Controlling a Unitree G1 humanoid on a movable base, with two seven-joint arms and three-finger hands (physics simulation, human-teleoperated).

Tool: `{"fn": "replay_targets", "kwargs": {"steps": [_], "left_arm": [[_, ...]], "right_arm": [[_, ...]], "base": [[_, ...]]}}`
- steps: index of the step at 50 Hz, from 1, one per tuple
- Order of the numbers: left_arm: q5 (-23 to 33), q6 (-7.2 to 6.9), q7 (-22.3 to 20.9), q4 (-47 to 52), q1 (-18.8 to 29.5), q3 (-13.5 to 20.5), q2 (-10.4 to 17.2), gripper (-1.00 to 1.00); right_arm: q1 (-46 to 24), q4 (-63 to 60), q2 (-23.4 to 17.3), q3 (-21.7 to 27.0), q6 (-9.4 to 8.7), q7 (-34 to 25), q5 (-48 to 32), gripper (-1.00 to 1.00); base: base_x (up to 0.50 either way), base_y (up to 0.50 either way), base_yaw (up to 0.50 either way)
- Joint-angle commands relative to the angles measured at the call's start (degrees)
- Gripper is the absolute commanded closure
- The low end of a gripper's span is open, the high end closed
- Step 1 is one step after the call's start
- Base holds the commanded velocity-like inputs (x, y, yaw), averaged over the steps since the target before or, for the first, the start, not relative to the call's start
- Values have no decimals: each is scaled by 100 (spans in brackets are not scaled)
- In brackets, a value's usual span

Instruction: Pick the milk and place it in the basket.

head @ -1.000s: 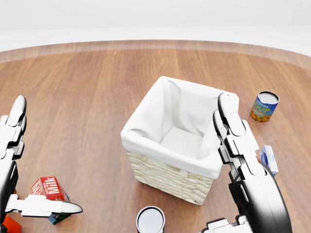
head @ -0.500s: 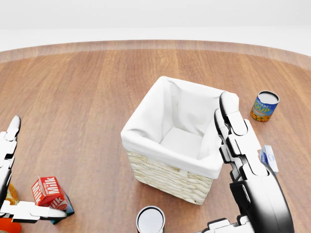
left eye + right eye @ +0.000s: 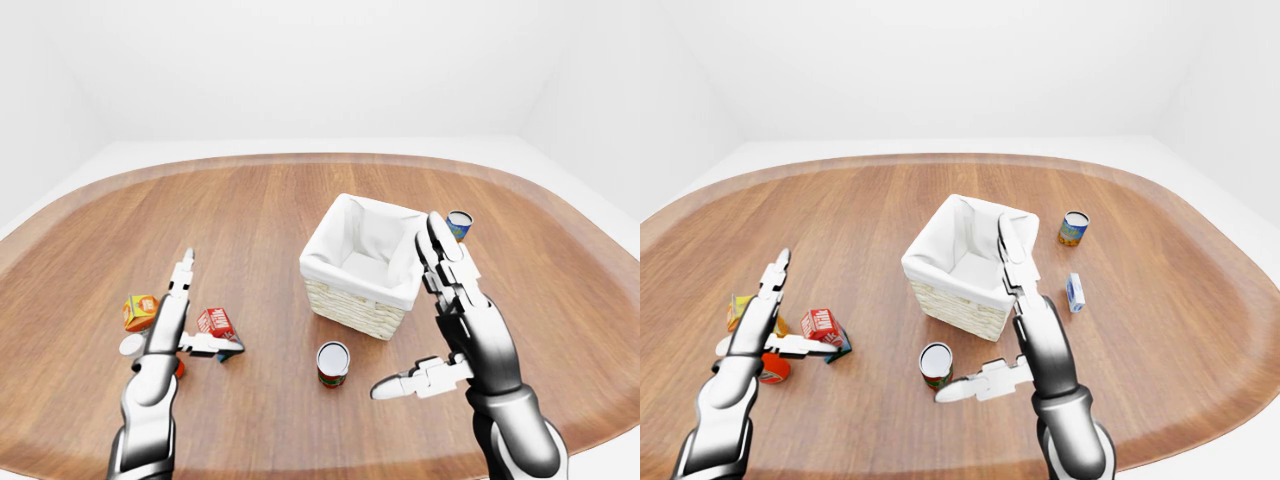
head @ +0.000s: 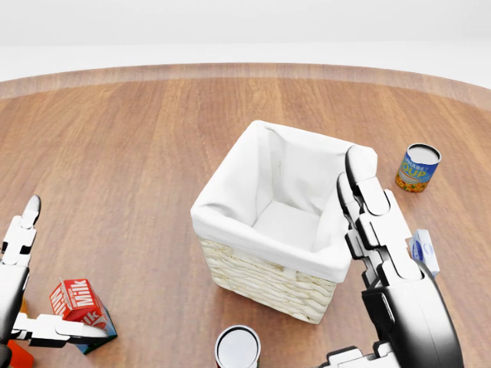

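The red milk carton [image 4: 77, 301] stands on the wooden table at the lower left of the head view. My left hand [image 3: 212, 302] is open beside it, long fingers [image 4: 21, 234] pointing up to the carton's left and thumb [image 4: 54, 330] lying along its lower edge; nothing is gripped. The wicker basket [image 4: 261, 280], lined with white cloth and empty, sits at the table's middle. My right hand [image 3: 404, 305] is open at the basket's right side, fingers upright by the rim and thumb spread low.
A soup can [image 4: 418, 167] stands to the right of the basket, and a small blue-and-white carton [image 4: 424, 251] lies partly hidden by my right hand. An opened can [image 4: 238, 346] is below the basket. An orange box [image 3: 140, 310] and a red object [image 3: 773, 368] lie left of the milk.
My left hand has sunk lower in the head view, its thumb now shorter beside the milk. The milk, basket and right hand stay put.
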State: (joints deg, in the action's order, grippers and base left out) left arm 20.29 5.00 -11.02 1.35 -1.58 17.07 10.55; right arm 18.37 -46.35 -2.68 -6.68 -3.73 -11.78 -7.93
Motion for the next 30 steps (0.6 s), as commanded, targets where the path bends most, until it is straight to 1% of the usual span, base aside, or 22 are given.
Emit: {"fn": "replay_targets", "kwargs": {"steps": [1,5,7,11,13,16,17,19,24,26,30], "left_arm": [[52,0,105,-250,78,-95,26,-100],[83,0,167,-421,99,-135,40,-100],[80,0,195,-518,144,-140,64,-100],[88,0,363,-1003,301,-192,143,-100],[-11,0,267,-997,263,-242,121,-100],[72,0,350,-1035,239,-273,124,-100],[57,0,398,-1270,313,-265,165,-100],[73,0,464,-1400,351,-271,196,-100],[13,0,507,-1629,418,-314,229,-100],[34,0,574,-1759,460,-337,242,-100],[37,0,576,-1763,468,-381,241,-100]], "right_arm": [[25,17,-14,-51,29,18,-20,-100],[21,-22,-21,-31,-7,14,13,-100],[17,0,-18,-36,6,19,1,-100],[40,-63,-21,-48,-25,18,0,-100],[78,-104,-28,-81,-19,21,-8,-100],[81,-105,-39,-105,-11,33,-16,-100],[77,-91,-43,-103,-2,34,-9,-100],[64,-66,-44,-105,-6,38,-7,-100],[88,-78,-60,-146,11,55,-33,-100],[79,-85,-61,-137,-11,51,-13,-100],[84,-149,-60,-129,-57,43,-3,-100]], "base": [[0,0,0],[0,0,0],[0,0,0],[0,0,0],[0,0,0],[0,0,0],[0,0,0],[0,0,0],[0,0,0],[0,0,0],[0,0,0]]}}
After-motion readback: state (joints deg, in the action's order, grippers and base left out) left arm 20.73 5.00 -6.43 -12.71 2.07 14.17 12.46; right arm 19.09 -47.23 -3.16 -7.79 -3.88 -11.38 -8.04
